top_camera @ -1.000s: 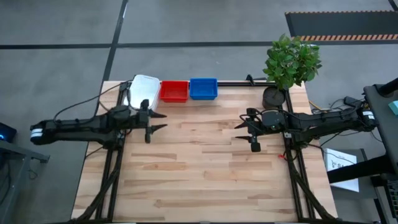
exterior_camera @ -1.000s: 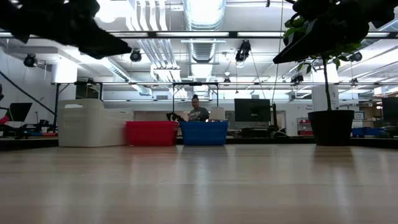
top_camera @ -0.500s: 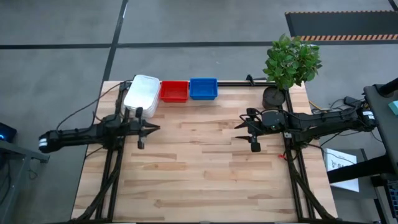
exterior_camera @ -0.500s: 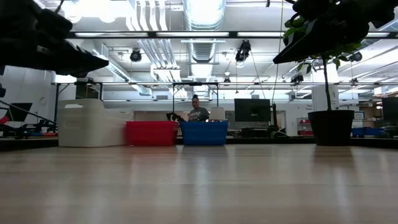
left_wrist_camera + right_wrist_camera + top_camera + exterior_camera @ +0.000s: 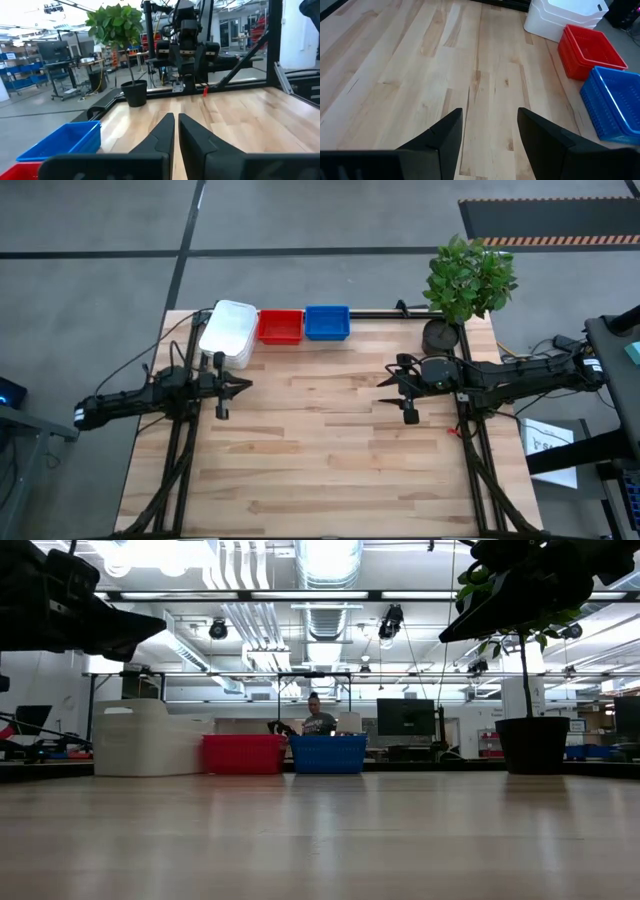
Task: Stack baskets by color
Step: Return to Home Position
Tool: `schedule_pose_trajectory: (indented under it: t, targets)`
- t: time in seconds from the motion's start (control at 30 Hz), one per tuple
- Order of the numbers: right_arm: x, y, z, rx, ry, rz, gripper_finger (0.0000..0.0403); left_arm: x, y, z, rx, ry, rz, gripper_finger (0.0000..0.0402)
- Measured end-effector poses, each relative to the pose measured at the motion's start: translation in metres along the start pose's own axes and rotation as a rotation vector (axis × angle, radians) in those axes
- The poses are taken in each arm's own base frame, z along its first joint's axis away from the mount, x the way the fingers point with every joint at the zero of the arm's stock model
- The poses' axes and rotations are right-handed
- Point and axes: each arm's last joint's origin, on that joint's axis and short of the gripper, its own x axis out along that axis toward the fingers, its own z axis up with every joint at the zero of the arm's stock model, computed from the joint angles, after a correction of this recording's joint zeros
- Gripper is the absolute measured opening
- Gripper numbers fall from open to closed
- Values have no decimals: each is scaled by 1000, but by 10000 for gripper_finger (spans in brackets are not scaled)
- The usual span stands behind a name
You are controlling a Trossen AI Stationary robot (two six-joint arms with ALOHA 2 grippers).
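Note:
Three stacks of baskets stand side by side along the table's far edge: white (image 5: 228, 332), red (image 5: 280, 326) and blue (image 5: 327, 322). Each rests by its bottom on the wood. The low view shows them in a row, white (image 5: 145, 737), red (image 5: 243, 753), blue (image 5: 328, 753). My left gripper (image 5: 245, 383) hovers shut and empty, just nearer than the white stack, pointing level toward the table's right; its shut fingers (image 5: 175, 120) touch nothing. My right gripper (image 5: 385, 380) waits open above the table's right half, its fingers (image 5: 487, 112) apart over bare wood.
A potted green plant (image 5: 468, 280) in a black pot (image 5: 440, 335) stands at the far right corner. The wide middle and near part of the wooden table (image 5: 320, 460) lies between the two arms. A person (image 5: 318, 720) sits in the room beyond the table.
My left gripper has drawn back toward the table's left edge and sunk lower, and its fingers have shut on nothing. The white stack, partly covered by the arm before, now shows whole. The baskets and my right arm have kept still.

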Motion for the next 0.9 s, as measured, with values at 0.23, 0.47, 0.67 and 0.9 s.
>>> schedule_pose_trajectory:
  t: [0.23,0.47,0.67,0.9]
  targets:
    - [0,0,0,0,0,0,183,2,0,-3,-2,30,-4,8]
    - [0,0,0,0,0,0,183,4,-1,-5,-4,57,-8,8]
    - [0,0,0,0,0,0,183,5,-1,-7,-6,76,-10,8]
    - [0,0,0,0,0,0,183,6,-1,-9,-7,95,-13,8]
